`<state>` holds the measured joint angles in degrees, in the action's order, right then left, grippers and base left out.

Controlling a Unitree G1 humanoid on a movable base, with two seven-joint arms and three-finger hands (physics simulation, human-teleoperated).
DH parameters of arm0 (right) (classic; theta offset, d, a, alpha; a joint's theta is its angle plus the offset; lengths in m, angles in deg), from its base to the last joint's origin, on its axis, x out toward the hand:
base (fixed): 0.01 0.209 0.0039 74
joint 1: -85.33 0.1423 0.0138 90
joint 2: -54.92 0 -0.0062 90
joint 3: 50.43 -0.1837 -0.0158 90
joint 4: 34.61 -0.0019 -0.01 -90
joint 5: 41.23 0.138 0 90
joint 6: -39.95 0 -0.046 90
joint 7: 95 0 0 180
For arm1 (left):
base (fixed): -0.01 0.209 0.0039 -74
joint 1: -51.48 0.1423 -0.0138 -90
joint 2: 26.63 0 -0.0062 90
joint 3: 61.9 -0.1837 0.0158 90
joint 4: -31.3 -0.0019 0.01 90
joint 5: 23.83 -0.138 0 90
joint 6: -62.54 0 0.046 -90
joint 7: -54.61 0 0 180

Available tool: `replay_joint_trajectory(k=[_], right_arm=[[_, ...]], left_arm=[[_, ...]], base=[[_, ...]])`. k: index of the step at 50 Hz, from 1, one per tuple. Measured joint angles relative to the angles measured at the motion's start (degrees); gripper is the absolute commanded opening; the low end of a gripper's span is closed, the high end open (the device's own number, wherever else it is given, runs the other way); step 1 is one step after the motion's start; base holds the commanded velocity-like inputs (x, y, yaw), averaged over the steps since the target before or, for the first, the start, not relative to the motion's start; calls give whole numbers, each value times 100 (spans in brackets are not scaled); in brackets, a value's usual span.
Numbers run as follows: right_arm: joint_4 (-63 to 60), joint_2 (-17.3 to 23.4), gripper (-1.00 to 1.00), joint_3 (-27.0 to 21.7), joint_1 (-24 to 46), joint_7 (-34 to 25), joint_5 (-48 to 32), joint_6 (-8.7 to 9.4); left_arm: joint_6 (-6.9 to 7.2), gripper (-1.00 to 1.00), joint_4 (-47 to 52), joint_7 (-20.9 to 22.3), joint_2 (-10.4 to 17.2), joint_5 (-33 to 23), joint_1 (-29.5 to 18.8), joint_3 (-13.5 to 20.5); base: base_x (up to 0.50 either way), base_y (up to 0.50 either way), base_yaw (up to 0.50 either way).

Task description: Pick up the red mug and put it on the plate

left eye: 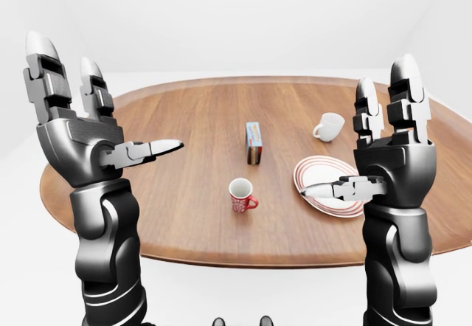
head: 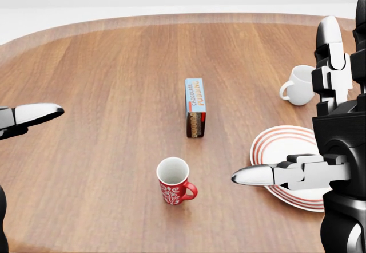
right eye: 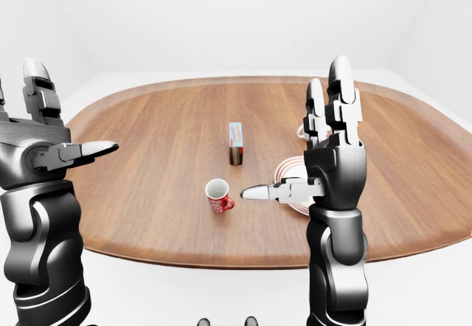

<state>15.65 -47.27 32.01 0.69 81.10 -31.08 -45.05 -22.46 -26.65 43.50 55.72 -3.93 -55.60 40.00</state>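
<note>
Hidden or cut off: in the head view, right part of the striped plate (head: 280, 150) covered by the right hand (head: 320, 150); left hand (head: 28, 115) there only as one finger entering at the left edge; white mug (head: 297, 86) partly behind the right fingers (head: 329, 47).
Hard to read: lettering on the chocolate pudding box (head: 195, 114) legible only in part; pattern on the mug too small to make out.
Eye views only: both forearms raised, palms upright, whole oval wooden bench (left eye: 199, 127) with its rim — head view crops the bench at every side but the far one.
Right-eye view: white mug almost wholly behind the right hand.
Red mug (head: 174, 181): upright on the bench, handle toward the head view's right, below the pudding box and left of the plate — not on it.
Right hand: spread wide, two fingers up, thumb pointing left, holding nothing; mug lower left of the thumb tip, apart.
Left hand: spread wide too, empty, well apart from the mug at the left.
</note>
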Motion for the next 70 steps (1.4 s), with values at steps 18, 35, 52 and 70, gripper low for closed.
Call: replay_joint_trajectory(k=[18,35,52,70], right_arm=[[30,4,100,31,54,-17,-8,0],[36,1,100,41,64,-33,-7,0],[101,-4,100,76,72,9,-81,0],[159,-75,100,354,32,-51,-454,0]], left_arm=[[0,100,-97,-23,51,55,-53,60],[0,100,-131,-55,95,102,-83,87],[0,100,-153,-51,105,108,-72,98],[0,100,-153,-45,104,105,-52,100]], base=[[50,0,0],[50,-2,0],[34,-2,0],[0,0,0]])
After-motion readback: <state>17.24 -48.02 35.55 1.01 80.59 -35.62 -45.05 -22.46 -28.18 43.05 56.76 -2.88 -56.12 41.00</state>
